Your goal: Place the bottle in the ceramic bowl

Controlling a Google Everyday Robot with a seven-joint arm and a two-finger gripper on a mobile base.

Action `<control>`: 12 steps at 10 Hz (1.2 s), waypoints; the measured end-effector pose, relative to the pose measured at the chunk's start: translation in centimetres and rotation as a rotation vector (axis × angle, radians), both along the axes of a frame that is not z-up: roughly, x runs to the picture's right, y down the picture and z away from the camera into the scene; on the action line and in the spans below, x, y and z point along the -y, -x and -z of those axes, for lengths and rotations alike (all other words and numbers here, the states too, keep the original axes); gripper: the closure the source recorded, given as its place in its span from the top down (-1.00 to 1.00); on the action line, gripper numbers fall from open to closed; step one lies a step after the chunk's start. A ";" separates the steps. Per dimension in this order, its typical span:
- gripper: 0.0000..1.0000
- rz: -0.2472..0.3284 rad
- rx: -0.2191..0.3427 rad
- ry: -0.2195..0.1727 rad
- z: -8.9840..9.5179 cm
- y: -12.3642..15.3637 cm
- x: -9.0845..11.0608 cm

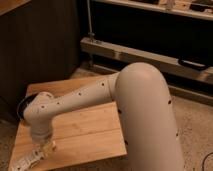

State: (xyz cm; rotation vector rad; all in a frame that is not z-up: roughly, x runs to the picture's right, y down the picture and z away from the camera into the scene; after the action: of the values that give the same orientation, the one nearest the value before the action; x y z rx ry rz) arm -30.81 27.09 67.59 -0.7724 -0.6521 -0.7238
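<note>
Tool point(46, 146) is seen low over front-left corner of tabletop point(90, 131), jaws spread wide, nothing gripped as far as can be made out. Bottle point(27, 160) is laid flat at tabletop's front-left edge, right by tool; touching or just apart can't be told. Ceramic bowl point(23, 106) is set further back on left side, partly hidden behind arm point(80, 97), apart from bottle. Progress judged early: tool is positioned at bottle, grasp not yet made. Lift, carry to bowl & release are left.
</note>
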 end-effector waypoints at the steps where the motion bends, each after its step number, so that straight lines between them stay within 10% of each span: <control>1: 0.30 -0.003 -0.006 -0.002 -0.3 0.0 0.0; 12: 0.30 -0.148 0.015 0.113 -5.3 0.7 -0.9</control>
State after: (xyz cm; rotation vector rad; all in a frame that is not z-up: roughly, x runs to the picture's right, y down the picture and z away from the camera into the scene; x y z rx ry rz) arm -31.50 27.98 72.92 -0.8141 -0.7603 -0.5619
